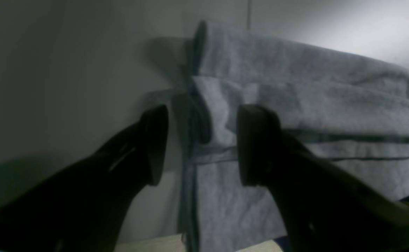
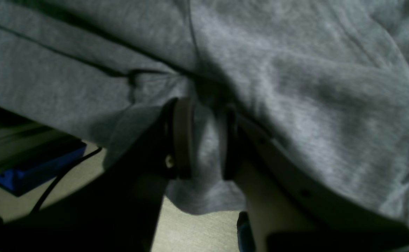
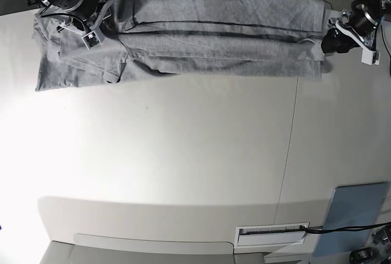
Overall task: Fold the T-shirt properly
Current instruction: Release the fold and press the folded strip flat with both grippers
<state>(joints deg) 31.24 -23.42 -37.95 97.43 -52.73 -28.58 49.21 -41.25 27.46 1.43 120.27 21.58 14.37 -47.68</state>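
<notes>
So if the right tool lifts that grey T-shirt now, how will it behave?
Probably floppy: the T-shirt creases and bunches below the right tool pads. It likely sags and drags, since it lies long across the table, and its folds may slip open.

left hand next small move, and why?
Probably ease the left hand forward and close on the T-shirt edge. Its fingers stand open astride the folded hem, gripping nothing, while the right hand is part open over cloth at the other end. Both ends held would let the fold proceed.
</notes>
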